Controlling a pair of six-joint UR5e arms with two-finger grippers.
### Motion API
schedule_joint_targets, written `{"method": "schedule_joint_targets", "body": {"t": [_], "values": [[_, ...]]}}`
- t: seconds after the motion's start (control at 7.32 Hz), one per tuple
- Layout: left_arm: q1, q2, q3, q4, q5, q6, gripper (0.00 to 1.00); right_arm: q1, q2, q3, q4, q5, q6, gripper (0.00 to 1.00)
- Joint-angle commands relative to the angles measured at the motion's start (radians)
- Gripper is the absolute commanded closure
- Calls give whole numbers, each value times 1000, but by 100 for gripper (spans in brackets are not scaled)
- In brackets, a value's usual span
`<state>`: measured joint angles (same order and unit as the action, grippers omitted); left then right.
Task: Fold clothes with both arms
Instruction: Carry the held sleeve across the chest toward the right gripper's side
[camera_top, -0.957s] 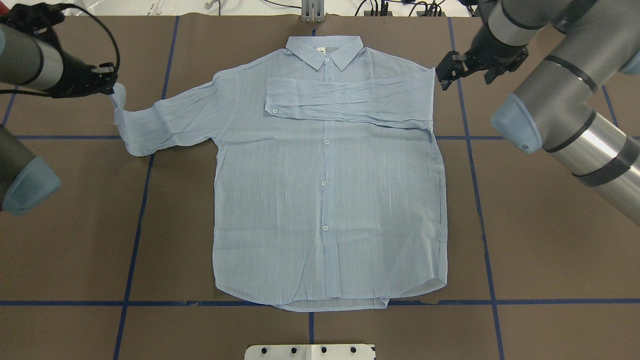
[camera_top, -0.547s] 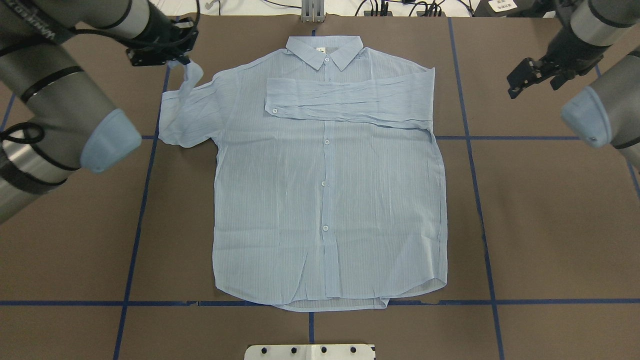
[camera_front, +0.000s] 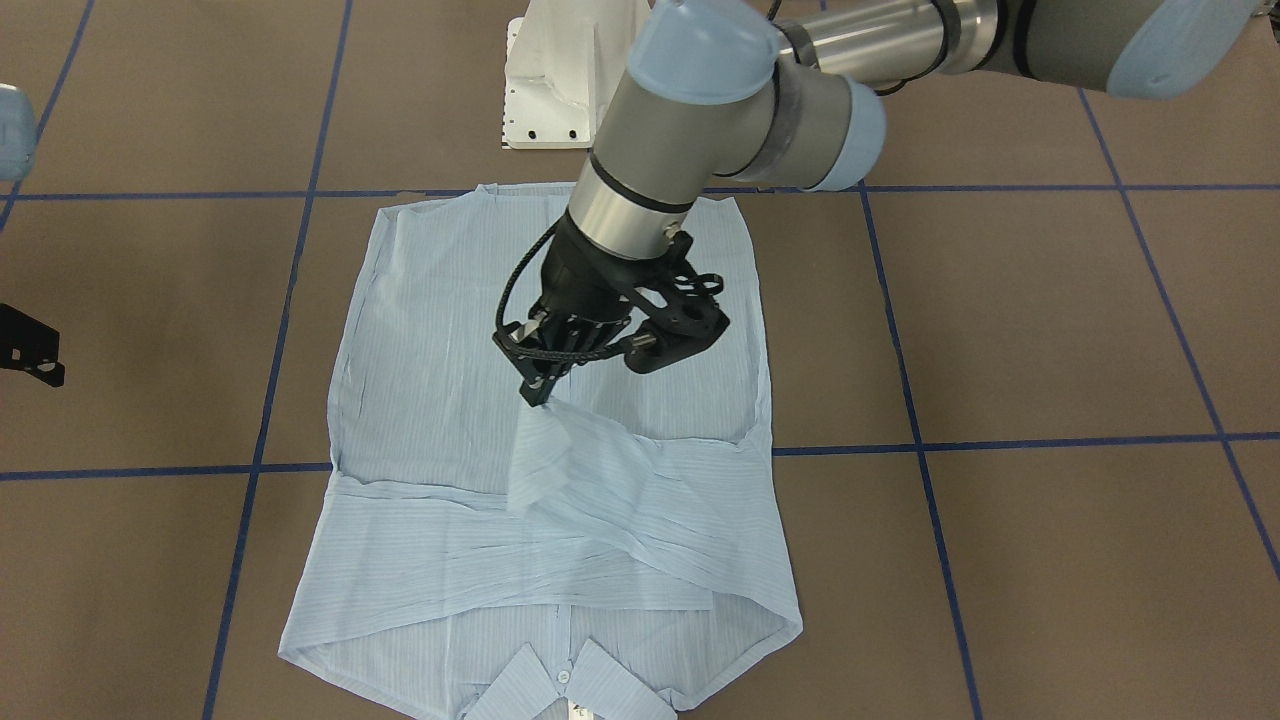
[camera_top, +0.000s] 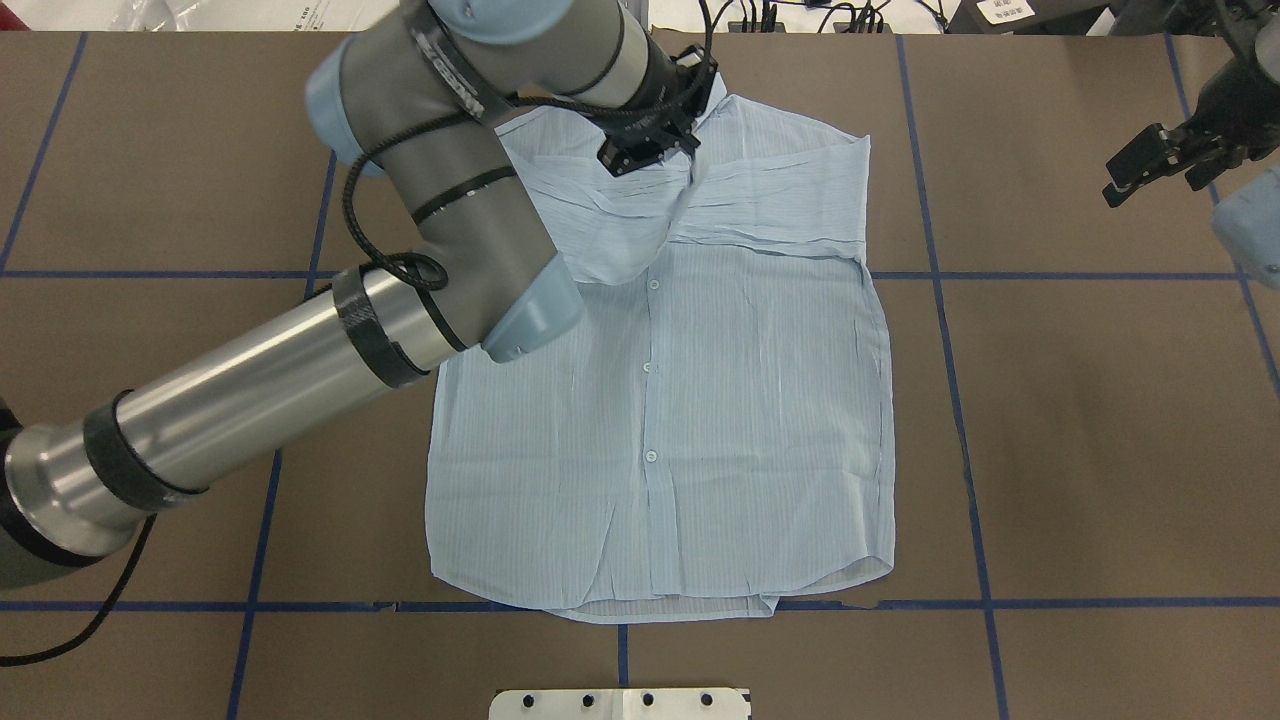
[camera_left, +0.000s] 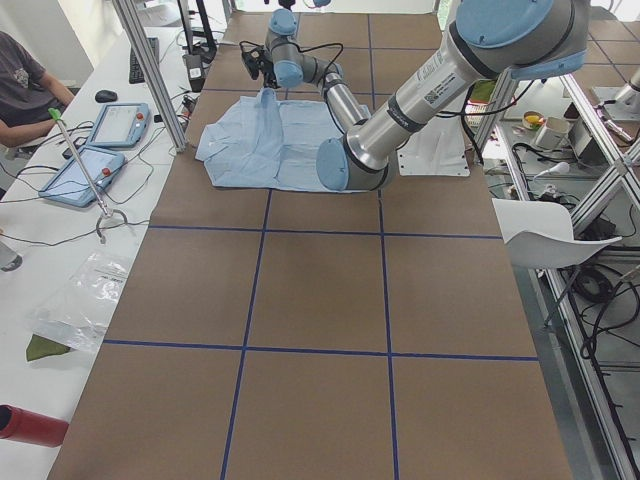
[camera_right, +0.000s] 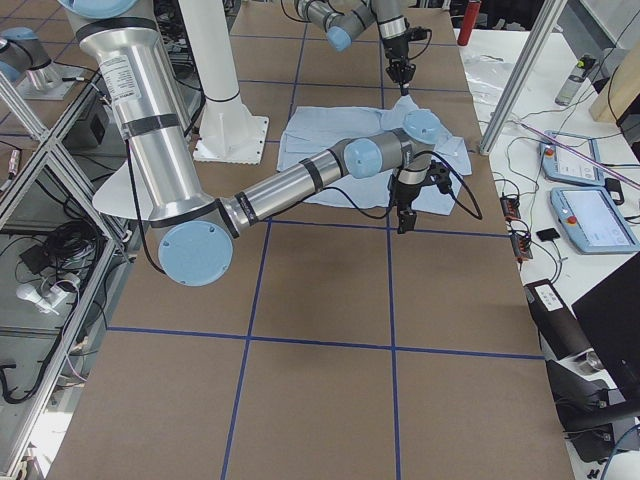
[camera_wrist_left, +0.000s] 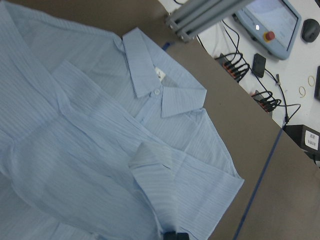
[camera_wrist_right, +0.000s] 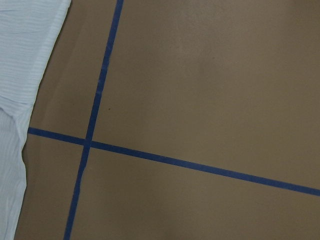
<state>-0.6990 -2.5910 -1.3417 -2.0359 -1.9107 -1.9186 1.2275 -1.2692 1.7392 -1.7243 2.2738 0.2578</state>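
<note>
The pale blue striped shirt (camera_top: 660, 420) lies flat, front up, with its collar (camera_front: 560, 690) at the table's far side from the robot. One sleeve (camera_top: 780, 190) lies folded across the chest. My left arm reaches over the shirt, and my left gripper (camera_front: 540, 392) is shut on the cuff of the other sleeve (camera_front: 560, 450). It holds that cuff lifted above the chest, over the folded sleeve. My right gripper (camera_top: 1150, 172) hangs open off the shirt near the table's far right, with nothing in it. The right wrist view shows only the shirt's edge (camera_wrist_right: 20, 50).
Blue tape lines (camera_top: 940, 300) divide the brown table cover into squares. The white pedestal base (camera_top: 620, 703) stands at the near edge and a metal post (camera_top: 625, 20) with cables at the far edge. A person and tablets (camera_left: 110, 125) are beyond the far side.
My left arm swung in from the left and carried its sleeve up and across the chest onto the folded sleeve. My right arm drew further away to the right.
</note>
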Motion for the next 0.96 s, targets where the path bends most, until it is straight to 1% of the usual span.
{"method": "schedule_joint_targets", "body": {"t": [0.0, 0.27, 0.41, 0.55, 0.68, 0.82], "values": [[100, 3, 74, -84, 89, -43, 100, 1, -13, -3, 0, 0, 4, 0], [137, 6, 150, -173, 136, -63, 100, 0, -19, -4, 0, 1, 8, 0], [162, 0, 156, -185, 139, -66, 100, 0, -18, -10, 2, 1, 8, 0], [215, -12, 157, -188, 156, -72, 82, 0, -18, -9, 2, 1, 9, 0], [280, -33, 156, -286, 242, -65, 1, 0, -15, -9, 2, 3, 11, 0], [289, -21, 153, -455, 296, -53, 0, 0, -9, -7, 0, 4, 11, 0]]}}
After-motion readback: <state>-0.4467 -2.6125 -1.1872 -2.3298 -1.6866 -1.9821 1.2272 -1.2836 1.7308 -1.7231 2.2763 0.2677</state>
